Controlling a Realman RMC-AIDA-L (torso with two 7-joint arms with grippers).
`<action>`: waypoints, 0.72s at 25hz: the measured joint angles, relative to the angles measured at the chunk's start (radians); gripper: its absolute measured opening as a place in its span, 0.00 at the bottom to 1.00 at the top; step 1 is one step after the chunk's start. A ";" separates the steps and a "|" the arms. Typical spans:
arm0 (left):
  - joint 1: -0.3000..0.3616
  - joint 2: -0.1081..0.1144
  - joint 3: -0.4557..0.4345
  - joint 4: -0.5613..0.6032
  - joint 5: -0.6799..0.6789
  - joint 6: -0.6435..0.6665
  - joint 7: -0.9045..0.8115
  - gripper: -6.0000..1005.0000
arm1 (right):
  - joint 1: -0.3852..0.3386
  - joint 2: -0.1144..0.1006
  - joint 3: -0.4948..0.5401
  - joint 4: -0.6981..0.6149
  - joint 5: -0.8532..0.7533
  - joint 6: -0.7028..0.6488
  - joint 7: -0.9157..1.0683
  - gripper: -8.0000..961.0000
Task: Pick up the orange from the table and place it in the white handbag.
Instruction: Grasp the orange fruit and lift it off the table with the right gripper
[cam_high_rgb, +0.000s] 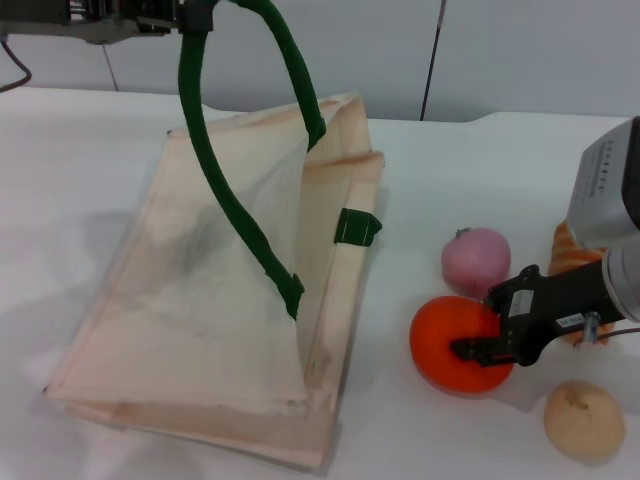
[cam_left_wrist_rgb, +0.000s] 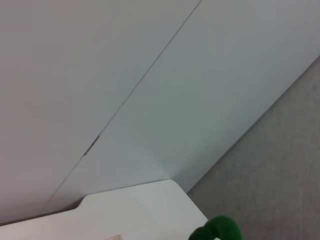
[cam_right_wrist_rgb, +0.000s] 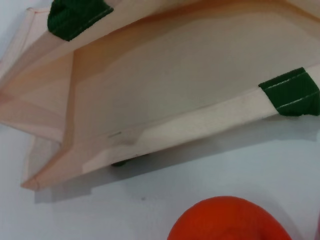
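The orange (cam_high_rgb: 445, 345) is glossy orange-red and rests on the white table (cam_high_rgb: 80, 150), just right of the white handbag (cam_high_rgb: 200, 300). My right gripper (cam_high_rgb: 485, 325) reaches in from the right and sits over the orange's right half. The right wrist view shows the orange (cam_right_wrist_rgb: 230, 220) close below and the handbag's open mouth (cam_right_wrist_rgb: 175, 85) beyond it. High at the back left, my left gripper (cam_high_rgb: 185, 15) is shut on a dark green handle (cam_high_rgb: 215, 190). That lifts the bag's upper side so the mouth gapes toward the orange. A bit of green handle (cam_left_wrist_rgb: 217, 230) shows in the left wrist view.
A pale pink round fruit (cam_high_rgb: 476, 260) sits just behind the orange. A tan bun-like round (cam_high_rgb: 584, 420) lies at the front right. Another orange-coloured item (cam_high_rgb: 570, 250) peeks out behind my right arm. A grey wall stands behind the table.
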 joint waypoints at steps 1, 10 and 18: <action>0.000 0.000 0.000 0.000 0.000 0.000 0.000 0.13 | 0.000 0.000 0.000 0.000 0.000 0.001 0.003 0.54; 0.000 0.000 0.000 -0.001 0.000 0.000 -0.002 0.13 | 0.001 -0.002 0.009 -0.008 0.000 0.010 0.012 0.48; 0.001 0.000 0.000 -0.001 0.000 0.000 -0.003 0.13 | 0.003 -0.005 0.014 -0.010 0.002 0.016 0.014 0.41</action>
